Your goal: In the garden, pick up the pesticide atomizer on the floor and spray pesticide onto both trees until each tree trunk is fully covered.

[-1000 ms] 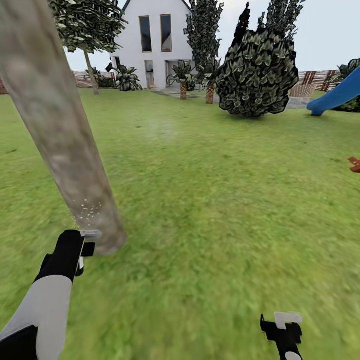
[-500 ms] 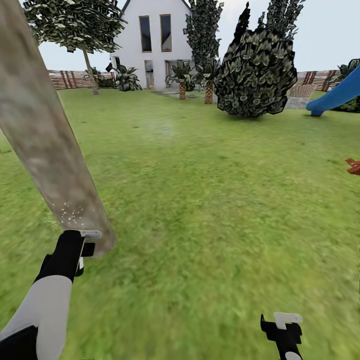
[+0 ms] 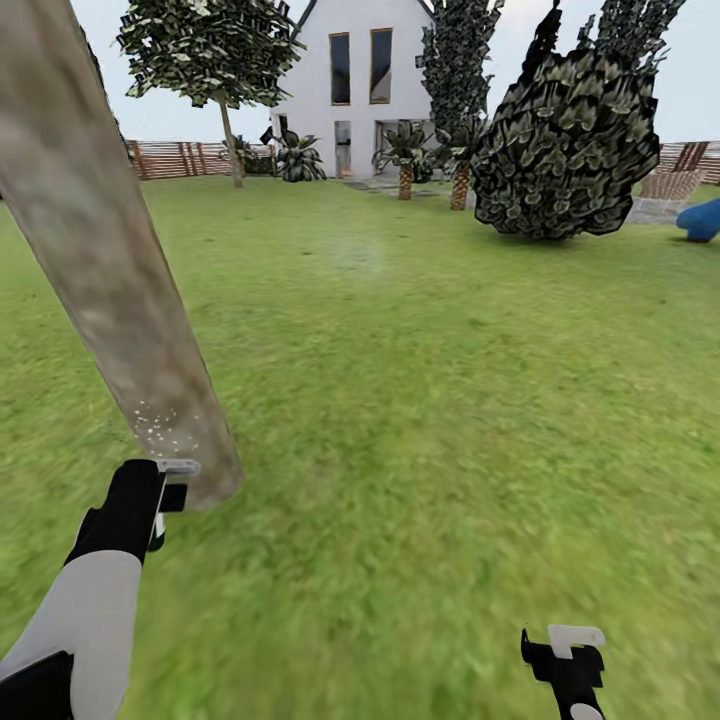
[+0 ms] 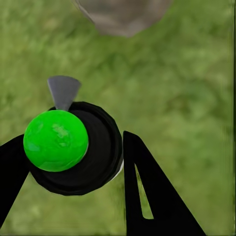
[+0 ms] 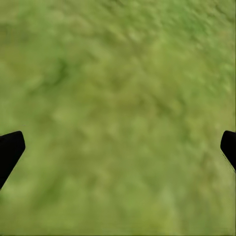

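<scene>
Green grass (image 3: 430,400) spreads under us across the whole garden, blurred in both wrist views. Our left gripper (image 4: 73,162) is clamped on the pesticide atomizer (image 4: 73,150): in the left wrist view its dark fingers (image 4: 147,191) press against either side of the black round body, which carries a bright green ball on top and a grey nozzle pointing toward the base of the tree trunk (image 4: 123,14). In the head view the left gripper (image 3: 165,490) sits just beside the foot of that tree trunk (image 3: 110,260), a thick pale grey-beige mottled column leaning up out of the frame. White specks of pesticide (image 3: 160,420) dot the low part of the trunk, just above the nozzle. Our right gripper (image 3: 565,655) hangs low over the lawn, well apart from the trunk; in the right wrist view its fingertips (image 5: 10,150) stand wide apart at the two edges with nothing between them but grass. Farther off we see a second tree (image 3: 215,60), a big dark bush (image 3: 565,150), a white house (image 3: 355,80) and a brown slatted fence (image 3: 175,158).
</scene>
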